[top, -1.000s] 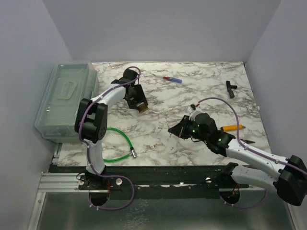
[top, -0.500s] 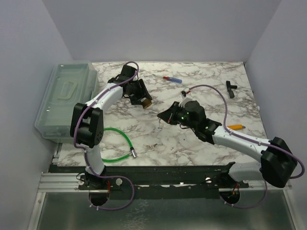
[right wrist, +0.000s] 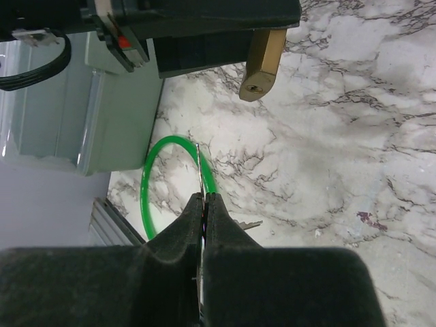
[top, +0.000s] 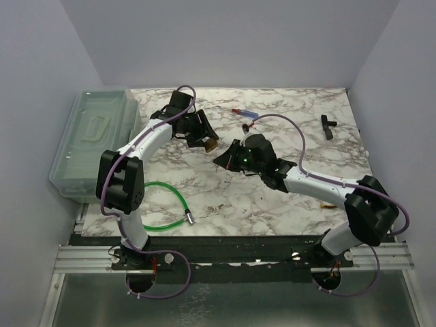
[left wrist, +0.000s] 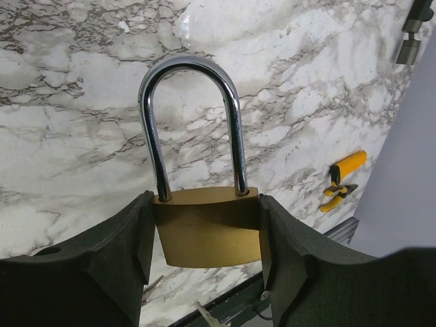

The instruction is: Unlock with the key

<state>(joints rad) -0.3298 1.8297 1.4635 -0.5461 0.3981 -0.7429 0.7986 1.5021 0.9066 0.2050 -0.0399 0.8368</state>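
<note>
The left gripper (left wrist: 204, 238) has the padlock (left wrist: 206, 228) clamped by its brass body, one finger on each side, and the steel shackle (left wrist: 189, 122) stands up closed above the fingers with the marble table (left wrist: 75, 136) behind it. From above, that lock (top: 208, 144) is only a small brown speck under the left gripper (top: 202, 138), held clear of the table (top: 293, 122); its shackle is lost against the black fingers. The right gripper (right wrist: 204, 199) is pinched tight, and a thin pale sliver, the key (right wrist: 199, 167), pokes out edge-on between its fingertips; its teeth and its bow cannot be made out, and most of it is buried in the fingers. The tip points toward the lock's underside (right wrist: 262, 65), where the keyhole (right wrist: 254, 88) shows as a small dark dot, with a gap between key and lock. In the top view the right gripper (top: 221, 162) sits just beside the left one, the key too small to see there. The green cable (top: 167, 208) loops near the front edge, half cut off by the arm in the right wrist view. A clear bin (top: 92, 139) sits at left. A small bit of metal (top: 217, 208) lies near the cable, too tiny to identify. A red and blue pen (top: 244, 112) and a black piece (top: 328, 125) lie at the back; an orange tool (left wrist: 344, 178) shows in the left wrist view, mostly hidden under the right arm from above.
</note>
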